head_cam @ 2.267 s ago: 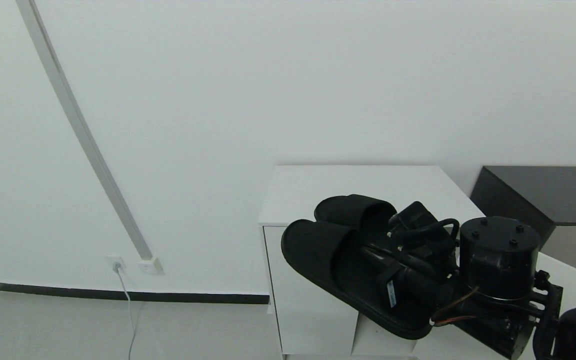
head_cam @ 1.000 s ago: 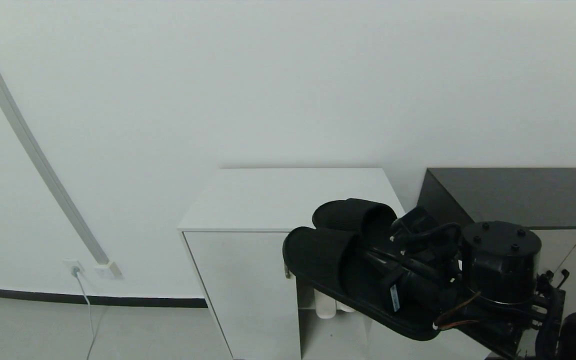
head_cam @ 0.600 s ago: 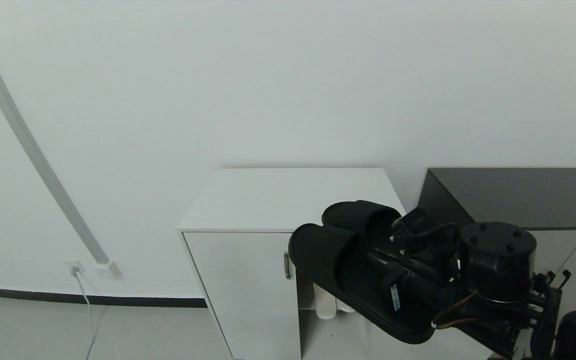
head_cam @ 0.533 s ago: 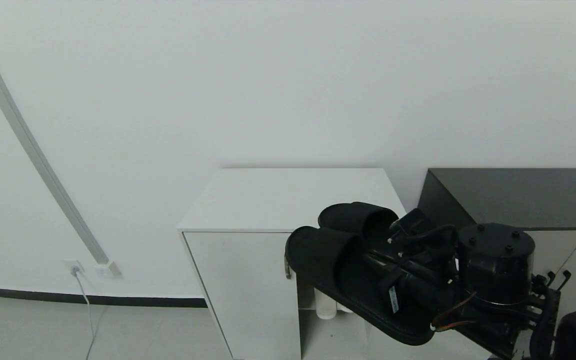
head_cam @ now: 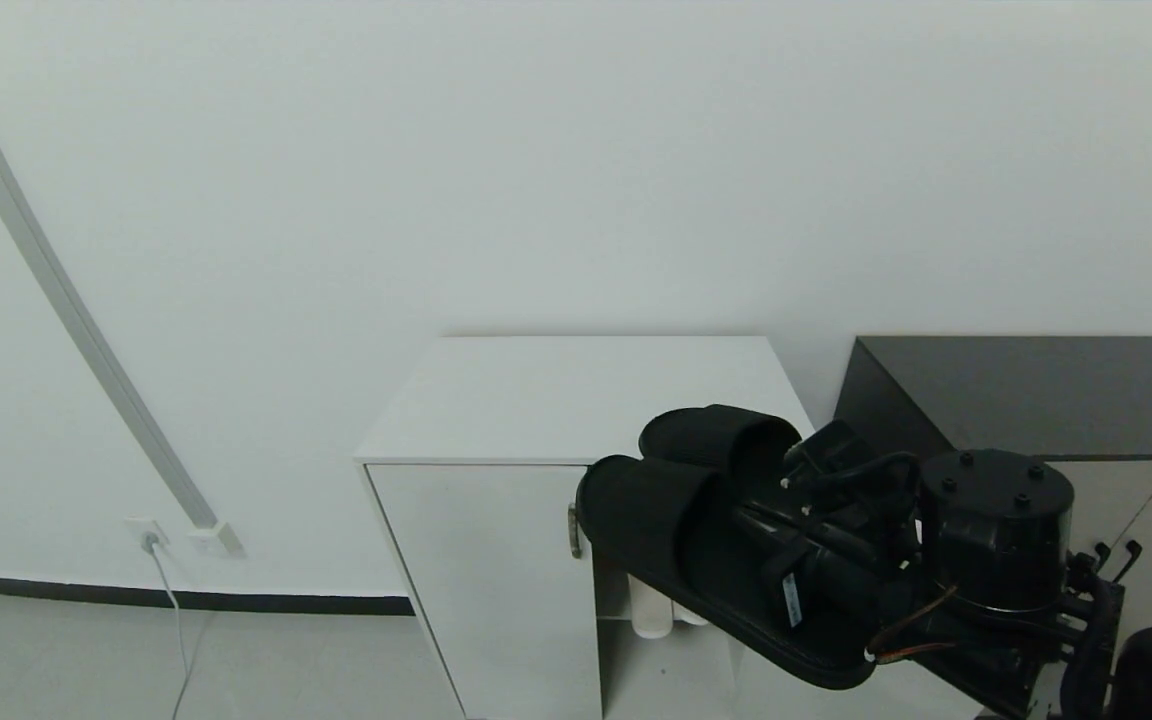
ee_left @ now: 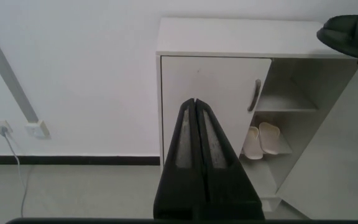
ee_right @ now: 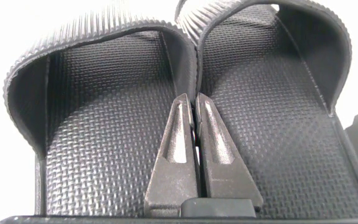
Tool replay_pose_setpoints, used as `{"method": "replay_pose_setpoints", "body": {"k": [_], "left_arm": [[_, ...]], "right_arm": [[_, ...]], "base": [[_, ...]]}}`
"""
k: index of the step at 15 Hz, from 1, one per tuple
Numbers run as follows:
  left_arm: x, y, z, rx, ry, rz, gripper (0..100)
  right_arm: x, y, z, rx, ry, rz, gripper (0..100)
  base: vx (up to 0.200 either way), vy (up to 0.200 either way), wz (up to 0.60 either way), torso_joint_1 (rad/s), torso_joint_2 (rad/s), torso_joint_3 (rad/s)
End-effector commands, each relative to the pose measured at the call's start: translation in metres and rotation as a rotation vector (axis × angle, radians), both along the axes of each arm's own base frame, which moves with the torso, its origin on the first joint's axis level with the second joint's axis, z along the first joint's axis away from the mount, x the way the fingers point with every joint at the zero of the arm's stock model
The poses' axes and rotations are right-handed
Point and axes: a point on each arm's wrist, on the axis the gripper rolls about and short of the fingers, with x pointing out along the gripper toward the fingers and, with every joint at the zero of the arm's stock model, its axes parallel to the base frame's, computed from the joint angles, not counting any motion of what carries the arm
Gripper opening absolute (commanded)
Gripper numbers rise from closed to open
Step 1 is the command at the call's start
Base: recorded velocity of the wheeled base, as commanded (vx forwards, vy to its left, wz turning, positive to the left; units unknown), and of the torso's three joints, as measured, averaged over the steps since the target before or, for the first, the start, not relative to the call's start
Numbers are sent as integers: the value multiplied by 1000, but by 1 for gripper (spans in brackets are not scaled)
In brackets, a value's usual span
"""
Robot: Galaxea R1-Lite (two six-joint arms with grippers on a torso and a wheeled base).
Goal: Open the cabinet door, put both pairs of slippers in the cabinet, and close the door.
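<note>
A pair of black slippers [head_cam: 681, 500] hangs in the air in front of the white cabinet [head_cam: 576, 395], at the level of its top edge. My right gripper [head_cam: 751, 515] is shut on the two slippers' inner edges [ee_right: 195, 99], holding them side by side. The cabinet's left door [ee_left: 210, 106] is closed; the right half is open, with its door [ee_left: 337, 143] swung outward. A pair of white slippers [ee_left: 263, 140] lies on a lower shelf [head_cam: 651, 612]. My left gripper [ee_left: 194, 106] is shut and empty, some way out from the cabinet front, with the black slippers [ee_left: 353, 28] off to one side.
A dark grey cabinet [head_cam: 1036, 390] stands right of the white one, against the wall. A wall socket with a cable [head_cam: 148, 540] and a slanted conduit [head_cam: 66, 300] are on the left. Bare floor [head_cam: 186, 660] lies left of the cabinet.
The head view swung right early on, bringing more of the cabinet's open half and the dark cabinet into sight. Over the last second the held black slippers only wobble slightly.
</note>
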Motion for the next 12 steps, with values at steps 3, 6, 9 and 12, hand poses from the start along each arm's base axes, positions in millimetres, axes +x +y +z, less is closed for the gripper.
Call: {"method": "replay_pose_setpoints", "body": {"k": [3, 6, 9, 12], "left_arm": [[0, 0, 0, 0, 2, 0, 0], [0, 0, 0, 0, 2, 0, 0], [0, 0, 0, 0, 2, 0, 0], [0, 0, 0, 0, 2, 0, 0]], "right_arm": [[-1, 0, -3, -8, 7, 1, 0], [0, 0, -4, -10, 9, 3, 0], [0, 1, -6, -12, 11, 3, 0], [0, 1, -5, -11, 10, 3, 0]], "base": [[0, 0, 0, -124, 269, 154], [0, 0, 0, -157, 364, 201], [0, 0, 0, -163, 382, 217], [0, 0, 0, -211, 492, 284]]}}
